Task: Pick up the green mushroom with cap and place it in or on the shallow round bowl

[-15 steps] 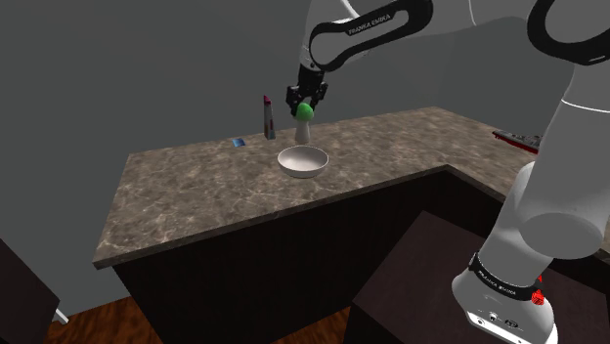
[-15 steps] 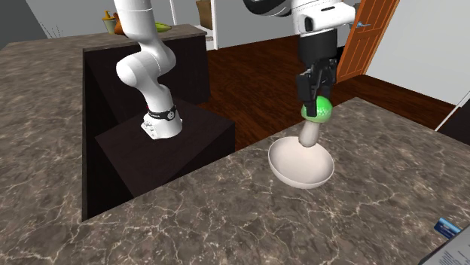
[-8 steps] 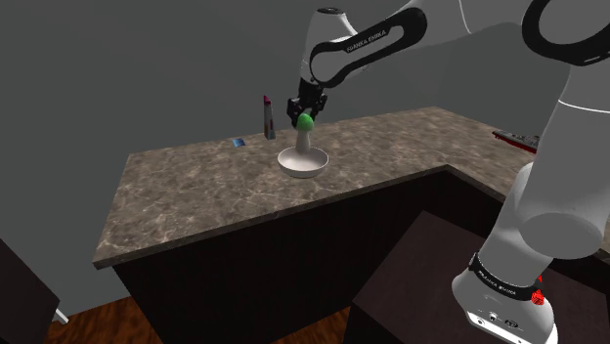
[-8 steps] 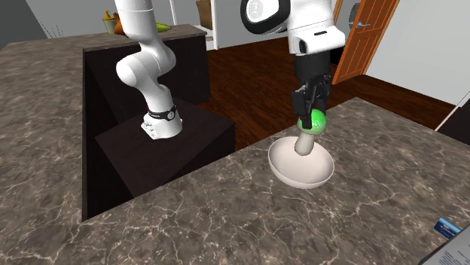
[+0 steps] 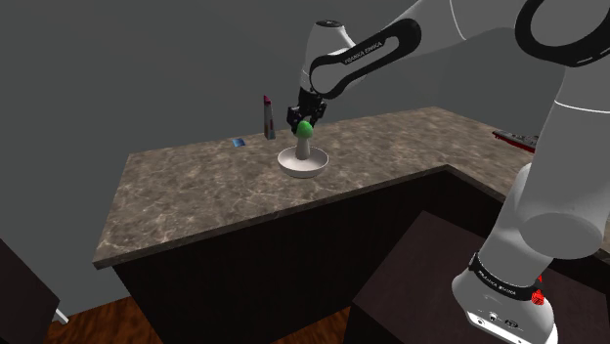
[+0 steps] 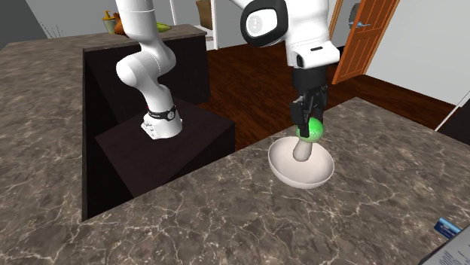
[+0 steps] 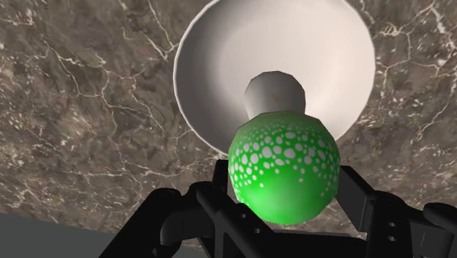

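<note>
Jaws clasping mushroom (image 7: 284, 172), lowered into bowl (image 7: 212, 59)

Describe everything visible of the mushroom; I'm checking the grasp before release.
The mushroom has a glossy bright-green rounded cap speckled with white dots and a plain pale grey-white stem with a rounded end. It hangs upright, cap up, clasped at the cap between the black gripper's fingers. Its stem reaches down inside the white shallow bowl on the marbled counter; whether it touches the bowl's bottom cannot be told.
</note>
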### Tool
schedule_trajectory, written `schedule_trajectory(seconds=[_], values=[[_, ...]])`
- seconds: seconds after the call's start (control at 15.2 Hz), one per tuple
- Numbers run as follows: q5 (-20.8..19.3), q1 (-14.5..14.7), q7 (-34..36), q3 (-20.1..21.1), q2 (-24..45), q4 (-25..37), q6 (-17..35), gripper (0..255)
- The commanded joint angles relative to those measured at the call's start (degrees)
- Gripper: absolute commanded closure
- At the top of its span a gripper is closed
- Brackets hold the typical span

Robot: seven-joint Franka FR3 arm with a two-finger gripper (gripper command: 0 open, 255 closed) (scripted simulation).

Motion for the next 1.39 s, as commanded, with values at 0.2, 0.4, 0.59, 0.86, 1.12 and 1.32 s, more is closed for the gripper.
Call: schedule_trajectory(seconds=[0.2, 0.4, 0.59, 0.86, 1.12, 1.32], values=[[0.0, 0.0, 0.0, 0.0, 0.0, 0.0, 0.0, 0], [0.0, 0.0, 0.0, 0.0, 0.0, 0.0, 0.0, 0], [-0.1, 0.1, 0.1, 0.1, -1.3, 0.2, -1.5, 0], [-0.3, 0.4, 0.2, 0.3, -4.8, 1.0, -5.8, 0], [-0.3, 0.4, 0.2, 0.3, -4.8, 1.0, -5.8, 0], [-0.3, 0.4, 0.2, 0.3, -4.8, 1.0, -5.8, 0]])
